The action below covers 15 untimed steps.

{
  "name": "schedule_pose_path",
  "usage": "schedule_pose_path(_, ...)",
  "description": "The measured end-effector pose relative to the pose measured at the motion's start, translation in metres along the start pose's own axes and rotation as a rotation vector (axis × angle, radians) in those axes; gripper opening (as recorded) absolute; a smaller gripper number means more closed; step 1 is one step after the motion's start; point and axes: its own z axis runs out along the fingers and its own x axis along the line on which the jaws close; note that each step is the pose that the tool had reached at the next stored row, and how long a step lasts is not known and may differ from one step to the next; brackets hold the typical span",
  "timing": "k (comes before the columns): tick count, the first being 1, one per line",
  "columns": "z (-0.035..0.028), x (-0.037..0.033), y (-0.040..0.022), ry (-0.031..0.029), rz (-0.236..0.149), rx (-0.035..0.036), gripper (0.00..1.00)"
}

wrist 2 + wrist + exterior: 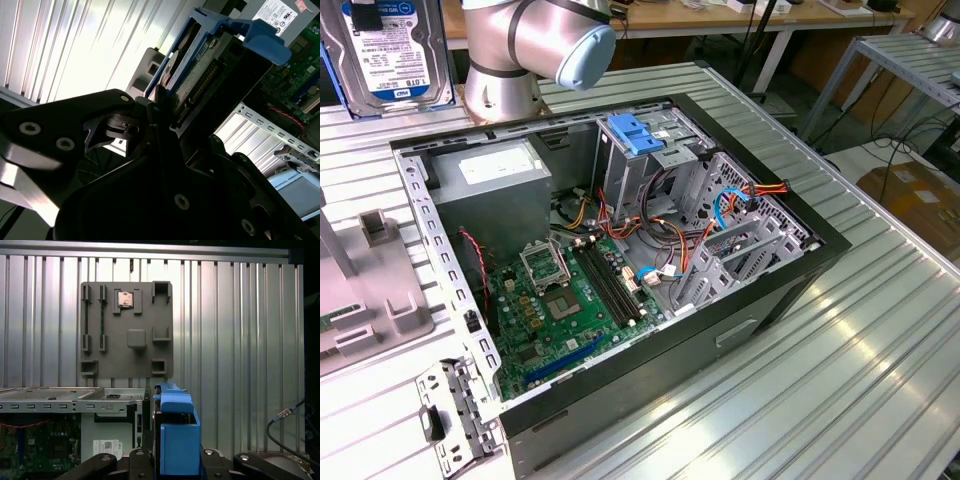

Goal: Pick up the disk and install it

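The disk (388,55) is a silver hard drive with a white-and-blue label and blue side rails. It hangs raised at the exterior view's far left top, beyond the open computer case (760,290). My gripper (366,12) is shut on its upper end. In the second wrist view the black fingers (161,117) clamp the disk (200,65), with its blue rail (260,35) pointing away. In the first wrist view the disk (176,432) stands edge-on between the gripper's (175,462) two arms.
Inside the case are a grey power supply box (490,185), a green motherboard (565,300), loose cables (720,215) and an upright metal cage with a blue latch (635,135). A grey fixture plate (127,330) lies on the ribbed table (840,380) beside the case. The arm's elbow (545,40) hangs over the case's back.
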Motion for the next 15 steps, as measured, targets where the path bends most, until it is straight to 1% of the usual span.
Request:
schedule_pose_path(4,-0.0002,0.0000,-0.0046,0.0000,0.000,0.0000,0.36)
schedule_pose_path(7,-0.0004,0.0000,-0.0102,0.0000,0.000,0.0000,0.36)
schedule_pose_path(15,-0.0006,0.0000,-0.0189,0.0000,0.000,0.0001,0.36)
